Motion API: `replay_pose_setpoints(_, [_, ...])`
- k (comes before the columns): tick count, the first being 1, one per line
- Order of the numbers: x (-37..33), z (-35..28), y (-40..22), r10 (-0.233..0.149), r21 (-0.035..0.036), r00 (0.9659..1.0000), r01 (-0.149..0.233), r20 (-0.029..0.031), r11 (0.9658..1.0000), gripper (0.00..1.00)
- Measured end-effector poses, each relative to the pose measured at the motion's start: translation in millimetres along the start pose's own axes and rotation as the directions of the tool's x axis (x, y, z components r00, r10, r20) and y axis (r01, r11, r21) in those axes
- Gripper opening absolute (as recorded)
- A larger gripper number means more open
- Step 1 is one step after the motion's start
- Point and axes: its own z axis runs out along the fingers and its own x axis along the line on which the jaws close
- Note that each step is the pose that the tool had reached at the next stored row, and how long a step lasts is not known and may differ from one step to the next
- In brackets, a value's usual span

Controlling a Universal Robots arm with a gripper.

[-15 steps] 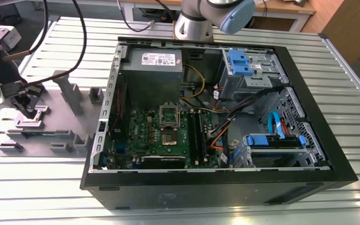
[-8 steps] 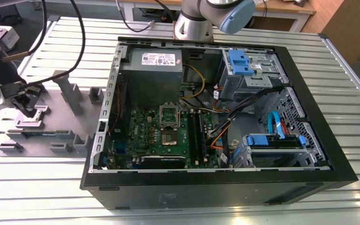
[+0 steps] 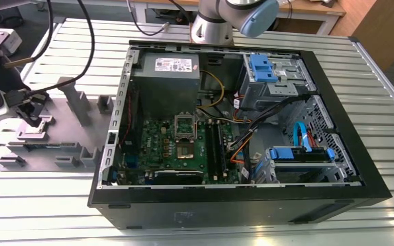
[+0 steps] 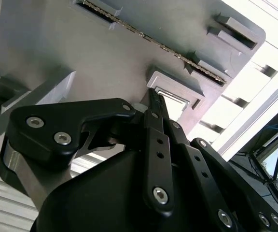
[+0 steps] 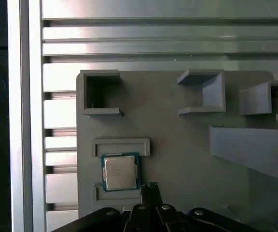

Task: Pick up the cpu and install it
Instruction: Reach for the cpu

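Pincer [image 5: 150, 187], tips together, hangs over holder plate [image 5: 187, 145], just beside cpu [image 5: 120, 172]; cpu lies flat between plate's two ridges, seemingly kept square for pickup; ungripped.

surface: slatted metal table [image 3: 389, 128] | behind: wooden desk [image 3: 320, 6], brown wooden panel [image 3: 378, 31] | light: glare on slats

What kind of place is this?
Probably a robotics lab set up for computer assembly: an open computer case lies on a slatted metal table, a robot arm rises beside it, and a cpu sits on a grey fixture plate.
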Motion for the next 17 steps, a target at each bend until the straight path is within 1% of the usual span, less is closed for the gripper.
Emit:
replay_pose_setpoints(10, [10.5,2.8,1.8,0.000,-0.0010,1.0000,0.000,0.0001,1.0000,0.11])
replay_pose_setpoints(15, [12.4,7.4,1.7,0.000,-0.0014,1.0000,0.000,-0.0001,1.0000,0.11])
replay_pose_setpoints(17, [12.8,7.9,2.8,0.000,-0.0025,1.0000,0.000,0.0000,1.0000,0.11])
